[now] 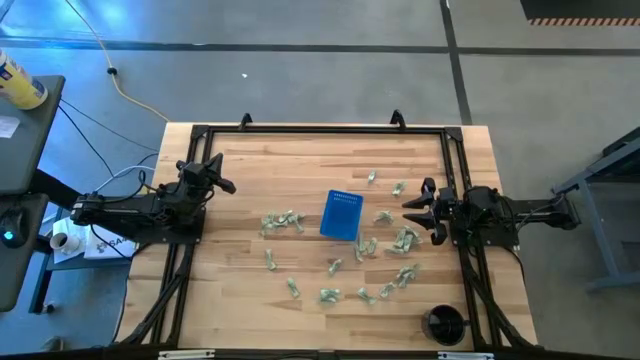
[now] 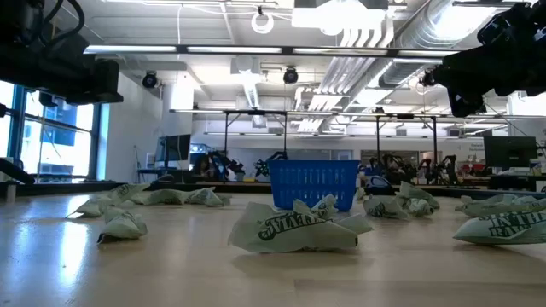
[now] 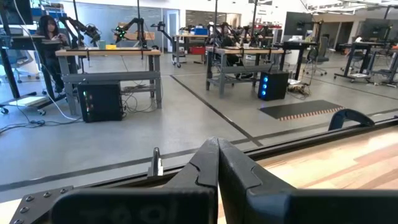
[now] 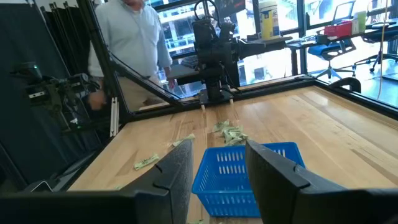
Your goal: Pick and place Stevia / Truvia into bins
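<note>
Blue plastic catches the eye first: the bin (image 1: 341, 214) sits near the middle of the wooden desk (image 1: 240, 280), its sides turned slightly off the desk's edges so one corner leans toward the far right. It looks rectangular, its long axis running near to far. From the low view its slotted wall (image 2: 314, 184) stands upright behind a crumpled sachet (image 2: 294, 230) lying flat with its length running across the view.

Pale green and white Stevia sachets (image 1: 282, 221) are scattered all around the bin, none seen inside it: a cluster just left of it, a looser spread to its right (image 1: 402, 240) and along the near side (image 1: 330, 294). They lie flat and point every which way.

Over at the desk's right edge, the right gripper (image 1: 418, 211) hangs above the desk facing the bin, its fingers (image 4: 268, 171) partly apart with nothing between them. At the left edge, the left gripper (image 1: 222, 176) waits with its fingers (image 3: 239, 171) pressed together, empty, aimed toward the far rail. A black cup (image 1: 444, 324) stands at the near right corner. A person (image 4: 127, 37) stands beyond the desk.
</note>
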